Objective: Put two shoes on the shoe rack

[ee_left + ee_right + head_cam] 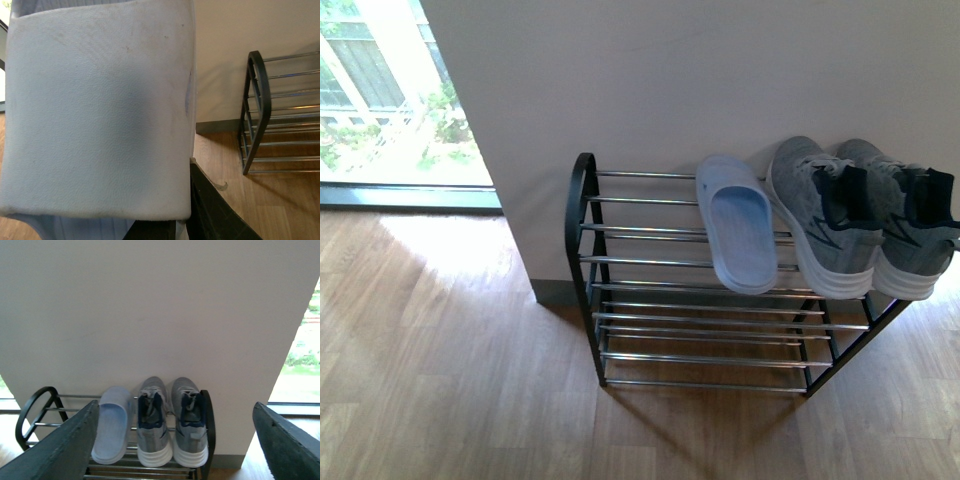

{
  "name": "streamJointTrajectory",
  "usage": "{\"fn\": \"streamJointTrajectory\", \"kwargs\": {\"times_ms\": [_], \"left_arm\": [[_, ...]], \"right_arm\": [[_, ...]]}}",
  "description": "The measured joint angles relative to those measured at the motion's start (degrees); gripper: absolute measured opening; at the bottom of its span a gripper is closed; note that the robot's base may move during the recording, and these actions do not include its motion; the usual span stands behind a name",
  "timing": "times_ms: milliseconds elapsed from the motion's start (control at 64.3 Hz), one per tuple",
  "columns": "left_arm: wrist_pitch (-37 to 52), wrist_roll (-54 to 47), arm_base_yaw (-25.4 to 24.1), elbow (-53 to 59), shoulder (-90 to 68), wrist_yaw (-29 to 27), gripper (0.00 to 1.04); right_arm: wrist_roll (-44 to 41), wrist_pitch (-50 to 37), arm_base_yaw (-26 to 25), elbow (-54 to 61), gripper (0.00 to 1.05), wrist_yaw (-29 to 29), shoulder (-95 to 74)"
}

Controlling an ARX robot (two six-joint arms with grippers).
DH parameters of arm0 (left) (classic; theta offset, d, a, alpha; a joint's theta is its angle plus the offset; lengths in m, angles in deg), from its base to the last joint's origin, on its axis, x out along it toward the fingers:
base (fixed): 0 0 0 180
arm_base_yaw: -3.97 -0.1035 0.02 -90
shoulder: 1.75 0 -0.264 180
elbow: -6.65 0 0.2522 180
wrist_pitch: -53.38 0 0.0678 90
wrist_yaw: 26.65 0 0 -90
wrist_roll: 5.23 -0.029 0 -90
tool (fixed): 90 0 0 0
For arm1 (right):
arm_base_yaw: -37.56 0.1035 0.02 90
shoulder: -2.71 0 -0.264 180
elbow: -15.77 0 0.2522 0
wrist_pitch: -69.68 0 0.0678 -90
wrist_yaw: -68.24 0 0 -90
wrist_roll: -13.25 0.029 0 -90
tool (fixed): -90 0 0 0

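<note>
The shoe rack (pixel 620 262) stands against the wall. On its top tier lie one light-blue slide (pixel 735 225) and, to its right, two grey sneakers (pixel 825 215) (pixel 900 215) with heels outward. Neither arm shows in the front view. In the left wrist view a second light-blue slide (pixel 100 110) fills most of the picture, and my left gripper (pixel 172 220) is shut on it; the rack's left end (pixel 257 110) is off to the side. My right gripper (pixel 175 410) is open and holds nothing, facing the rack (pixel 35 405), the slide (pixel 112 430) and the sneakers (pixel 154 425) (pixel 190 425).
A pale wall (pixel 670 80) rises behind the rack, with a grey baseboard (pixel 217 126). A bright window (pixel 380 90) lies to the left. Wooden floor (pixel 440 360) spreads in front. The rods (pixel 640 205) left of the resting slide carry nothing.
</note>
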Motion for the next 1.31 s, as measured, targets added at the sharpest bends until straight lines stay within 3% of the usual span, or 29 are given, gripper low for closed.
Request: {"fn": "streamJointTrajectory", "kwargs": {"times_ms": [358, 467, 591, 763, 871, 1307], "left_arm": [[0.0, 0.0, 0.2, 0.0, 0.0, 0.4, 0.02], [3.7, 4.9, 0.4, -0.4, -3.7, -1.6, 0.02], [13.5, 10.9, 0.3, -6.5, -17.4, 2.3, 0.02], [19.7, 15.2, 0.6, -16.6, -38.5, 10.0, 0.02], [20.6, 17.4, 1.2, -23.5, -50.5, 13.0, 0.02], [17.1, 25.3, 1.9, -53.0, -85.5, 16.6, 0.02]], "right_arm": [[0.0, 0.1, 0.0, 0.0, 0.96, 0.3, 0.1], [0.0, 0.1, 0.0, 0.0, 0.96, 0.2, 0.1], [0.0, 0.1, 0.0, 0.0, 0.96, 0.2, 0.1], [0.0, 0.1, 0.0, 0.0, 0.96, 0.2, 0.1], [0.0, 0.1, 0.0, 0.0, 0.96, 0.2, 0.1], [0.0, 0.1, 0.0, 0.0, 0.96, 0.2, 0.1]]}}
